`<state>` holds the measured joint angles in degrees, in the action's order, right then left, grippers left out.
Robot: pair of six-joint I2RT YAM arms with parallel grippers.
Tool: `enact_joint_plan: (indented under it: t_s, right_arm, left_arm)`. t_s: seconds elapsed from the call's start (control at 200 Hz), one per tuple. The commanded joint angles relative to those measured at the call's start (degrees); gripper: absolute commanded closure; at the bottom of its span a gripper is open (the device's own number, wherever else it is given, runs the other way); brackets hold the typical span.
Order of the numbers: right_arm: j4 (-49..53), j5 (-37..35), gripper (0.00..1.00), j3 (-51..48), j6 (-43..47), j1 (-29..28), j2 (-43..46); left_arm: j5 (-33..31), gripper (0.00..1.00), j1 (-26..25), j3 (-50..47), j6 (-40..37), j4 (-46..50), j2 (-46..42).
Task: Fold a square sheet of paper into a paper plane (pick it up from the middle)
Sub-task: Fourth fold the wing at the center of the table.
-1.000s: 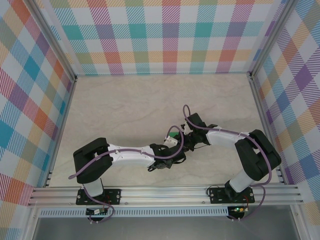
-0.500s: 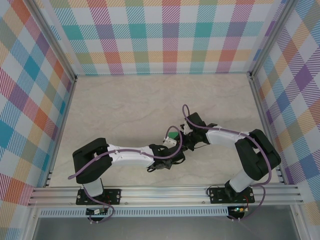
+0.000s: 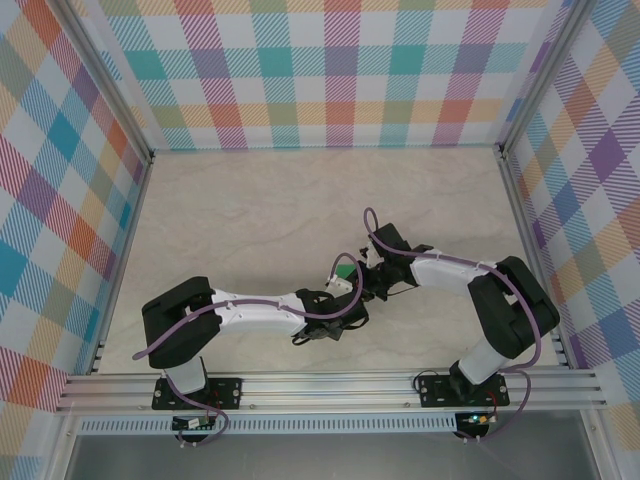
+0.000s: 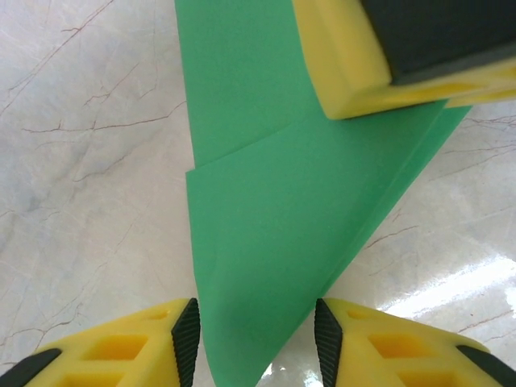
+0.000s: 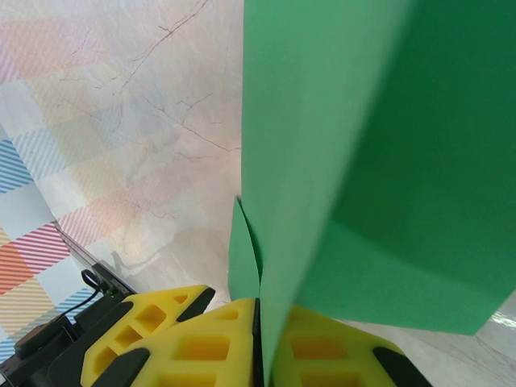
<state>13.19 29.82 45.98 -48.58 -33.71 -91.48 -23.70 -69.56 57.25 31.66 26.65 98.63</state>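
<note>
The bench (image 3: 250, 220) is viewed by the top external camera from above and behind the arm bases, steeply downward and from well back, so that the whole surface and the checked walls (image 3: 330, 70) are taken in. The left wrist camera is set just behind the left gripper (image 4: 256, 334) and aimed along its fingers, very near the green paper (image 4: 274, 226). The right wrist camera is placed likewise behind the right gripper (image 5: 260, 322), the paper almost against the lens. The paper and the marbled bench around it are shared by all three views.
</note>
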Motion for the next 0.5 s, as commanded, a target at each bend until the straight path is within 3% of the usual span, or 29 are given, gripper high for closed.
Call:
enact_joint_plan:
  t_s: [0.0, 0.495]
  right_arm:
    - [-1.4, 2.3, 0.89, 3.1, 0.4, -0.5, -0.8]
    - [-0.1, 0.9, 0.84, 3.1, 0.8, -0.5, 0.2]
  left_arm:
    - [1.3, 0.59, -1.3, 0.8, -3.4, -2.1, 1.6]
    - [1.0, 0.82, -1.4, -1.0, -1.9, -2.4, 0.4]
